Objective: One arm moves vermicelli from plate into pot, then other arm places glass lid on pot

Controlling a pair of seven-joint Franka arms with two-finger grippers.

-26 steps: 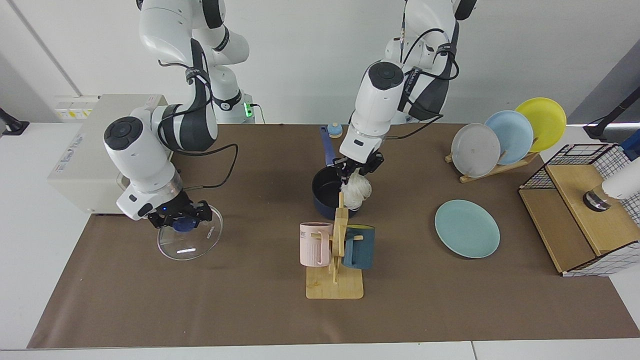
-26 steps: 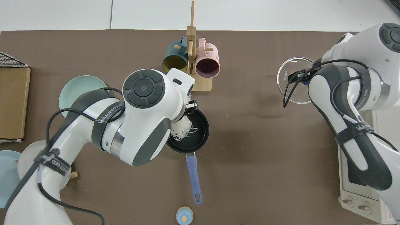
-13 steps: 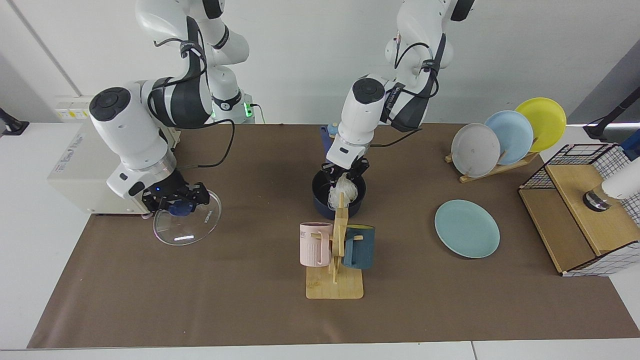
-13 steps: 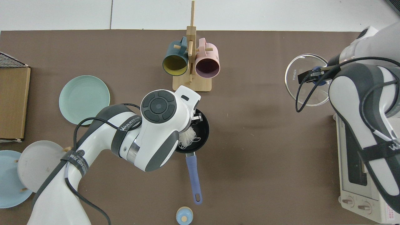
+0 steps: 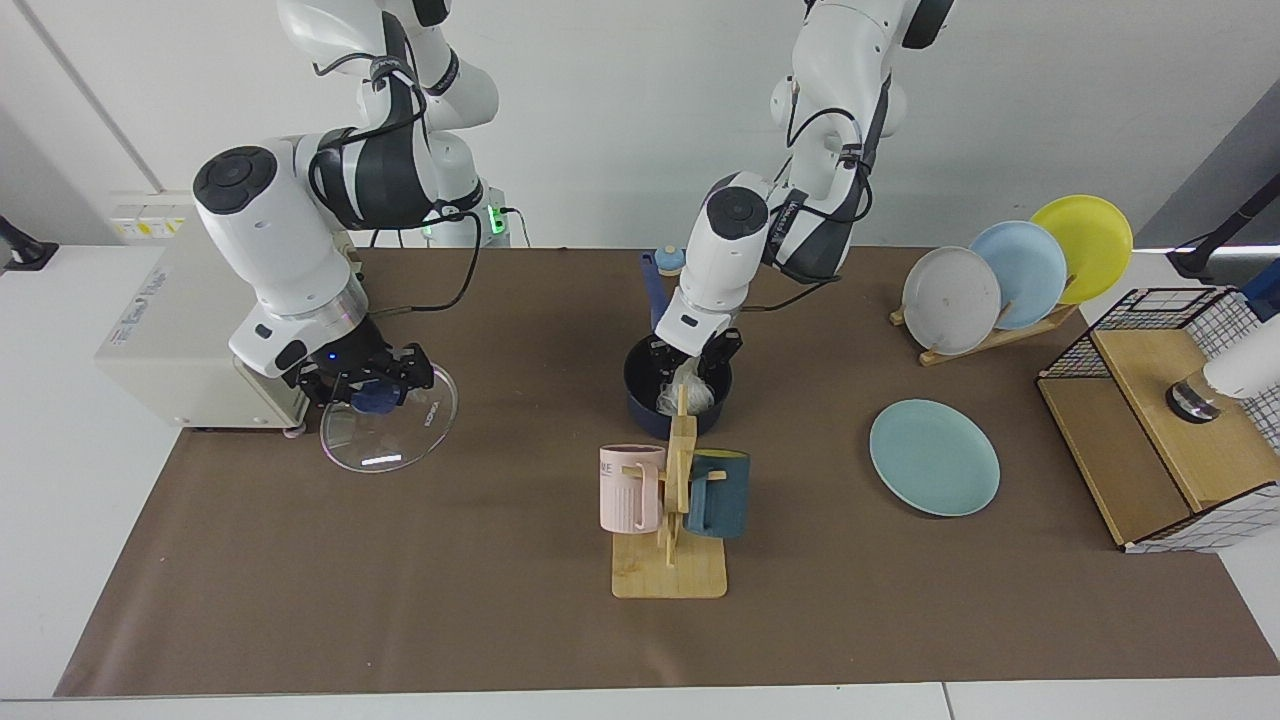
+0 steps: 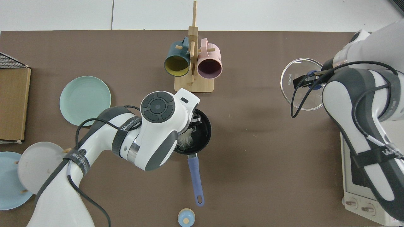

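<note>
In the facing view the wooden mug rack (image 5: 678,480) hid the near wall of the navy pot (image 5: 640,385), and the left gripper (image 5: 692,362) sat low inside it, opening to let go of the pale, half-clear tangle of vermicelli (image 5: 682,385). From above, the arm covered much of that pot. The right gripper (image 5: 364,388) pinched the blue knob of the round glass lid (image 5: 395,440), tilted above the table at the left. The flat teal plate (image 5: 934,457) lay bare at the right.

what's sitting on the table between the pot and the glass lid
Nothing: in the top view, only bare brown table cover lies between the pot and the glass lid.
</note>
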